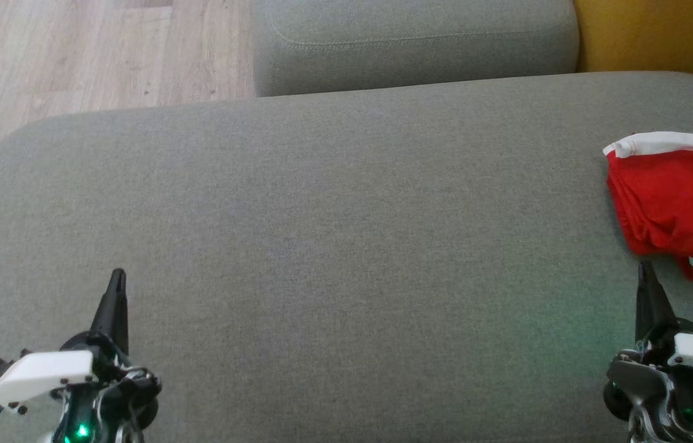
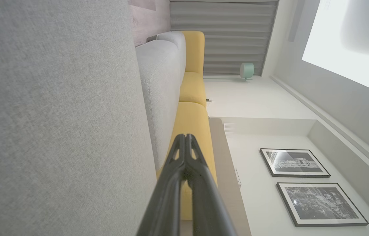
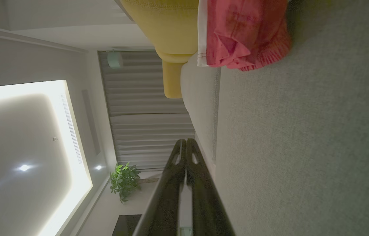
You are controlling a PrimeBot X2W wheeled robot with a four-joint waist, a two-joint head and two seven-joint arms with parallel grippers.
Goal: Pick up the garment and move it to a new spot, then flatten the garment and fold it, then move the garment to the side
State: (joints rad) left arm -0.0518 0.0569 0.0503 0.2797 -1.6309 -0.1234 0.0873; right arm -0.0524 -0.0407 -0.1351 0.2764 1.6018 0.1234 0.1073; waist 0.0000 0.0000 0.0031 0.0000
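At the right edge of the head view, the garment (image 1: pixel 675 197) lies on the big grey cushion (image 1: pixel 346 246). It is red, with a white band along its far side, and it sits in a loose, bunched fold, partly cut off by the frame. A small pale mark shows at its near corner. In the right wrist view its layers are rumpled and overlap, and the white hem runs down one side.

The right gripper (image 1: pixel 646 267) is just short of the garment's near edge. Its two dark fingers are pressed together and hold nothing. In the right wrist view bare cushion lies between the fingertips and the cloth, so they are close but not touching.

The left gripper (image 1: pixel 117 274) is well apart from the garment, over the near left part of the cushion. It is also closed and empty, with its fingers meeting at the tips in the left wrist view.

Past the far edge of the cushion sits a second grey cushion (image 1: pixel 414 43), with a yellow seat (image 1: pixel 660 37) to its right and a pale wood floor (image 1: pixel 75 55) to its left. The left wrist view also takes in two framed prints (image 2: pixel 294 163) on a white wall. The right wrist view takes in a curtain (image 3: pixel 145 108) and a green plant (image 3: pixel 124 180).
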